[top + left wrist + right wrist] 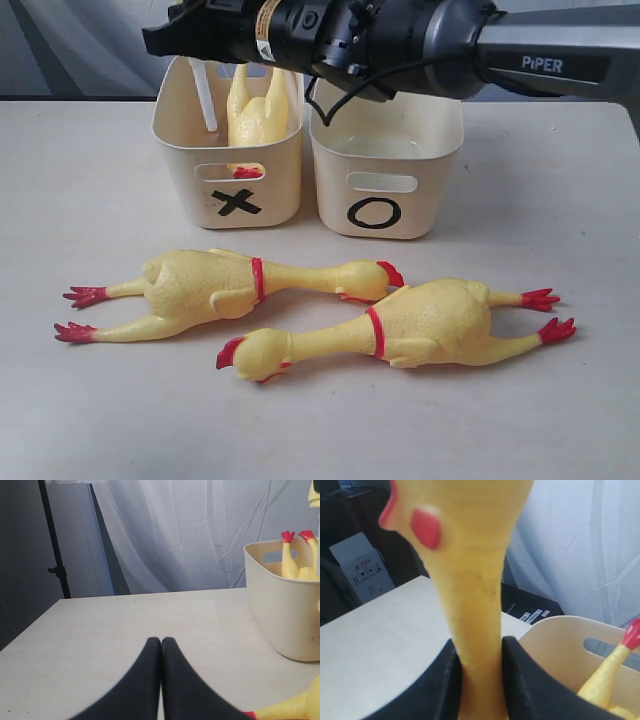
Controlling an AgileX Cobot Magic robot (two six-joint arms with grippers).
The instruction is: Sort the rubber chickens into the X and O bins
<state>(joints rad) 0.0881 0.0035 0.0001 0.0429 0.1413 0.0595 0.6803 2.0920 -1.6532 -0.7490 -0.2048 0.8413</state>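
My right gripper (480,647) is shut on the neck of the yellow head-and-neck piece (470,580), whose red comb points away from me. It hovers over the X bin (555,650). In the exterior view the right arm (330,35) reaches across above both bins; its fingers and the piece are hidden there. A headless chicken (255,115) stands feet-up in the X bin (190,150). The O bin (420,170) shows nothing inside. Two whole chickens (200,285) (430,320) lie on the table in front. My left gripper (161,641) is shut and holds nothing, well above the table.
The left wrist view shows the cream bin (280,615) with red chicken feet (287,537) sticking up, and part of a chicken (295,707) close by. A white curtain (200,530) and a black stand (52,540) stand behind the table.
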